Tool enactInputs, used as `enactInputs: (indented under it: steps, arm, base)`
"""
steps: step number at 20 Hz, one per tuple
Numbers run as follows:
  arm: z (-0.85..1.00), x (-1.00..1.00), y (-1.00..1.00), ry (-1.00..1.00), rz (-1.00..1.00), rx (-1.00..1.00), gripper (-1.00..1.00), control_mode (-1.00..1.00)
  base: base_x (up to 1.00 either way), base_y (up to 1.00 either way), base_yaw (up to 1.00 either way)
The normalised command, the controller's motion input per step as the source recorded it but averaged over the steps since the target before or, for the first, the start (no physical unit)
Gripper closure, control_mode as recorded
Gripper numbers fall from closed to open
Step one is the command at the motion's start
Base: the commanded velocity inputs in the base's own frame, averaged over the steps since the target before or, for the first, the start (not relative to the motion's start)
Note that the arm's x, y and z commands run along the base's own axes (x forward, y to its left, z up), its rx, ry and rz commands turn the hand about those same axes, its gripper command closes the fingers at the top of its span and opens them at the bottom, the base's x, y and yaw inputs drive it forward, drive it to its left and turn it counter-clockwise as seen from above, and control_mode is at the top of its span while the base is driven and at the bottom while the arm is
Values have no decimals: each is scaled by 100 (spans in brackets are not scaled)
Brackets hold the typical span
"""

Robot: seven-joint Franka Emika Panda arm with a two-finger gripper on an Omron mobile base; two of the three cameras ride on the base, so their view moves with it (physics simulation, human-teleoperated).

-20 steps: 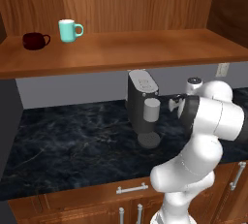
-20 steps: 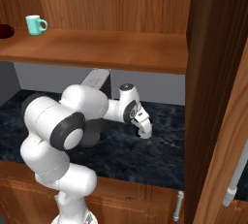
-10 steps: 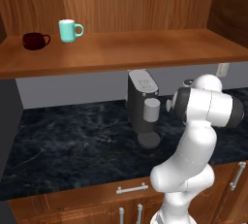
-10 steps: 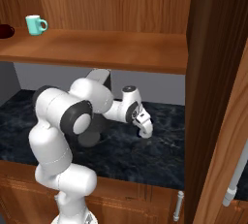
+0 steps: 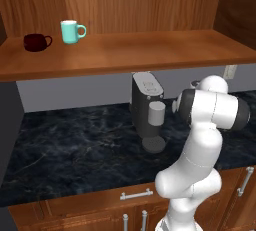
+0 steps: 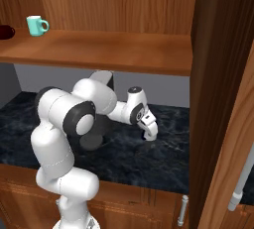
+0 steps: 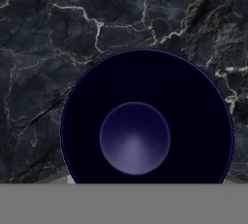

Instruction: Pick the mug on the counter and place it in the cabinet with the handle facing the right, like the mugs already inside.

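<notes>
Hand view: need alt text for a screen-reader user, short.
Looking straight down into the mug, its dark navy inside and paler round bottom large and close in the picture. It stands upright on the black marble-look counter with pale veins; its handle cannot be made out from this angle.

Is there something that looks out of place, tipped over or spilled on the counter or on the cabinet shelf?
Nothing stands out. The teal mug and maroon cup stand upright on the cabinet shelf, handles to the right. The hand view looks straight down into the mug, upright on the counter, with no spill around it.
</notes>
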Motion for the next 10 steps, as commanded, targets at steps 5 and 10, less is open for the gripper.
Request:
enactInputs:
  steps: [5,10]
  arm:
    - [-1,4,0,-2,0,0,100,-100]
    - [1,-2,8,0,0,0,100,-100]
  base:
    - [0,0,0]
    - [0,0,0]
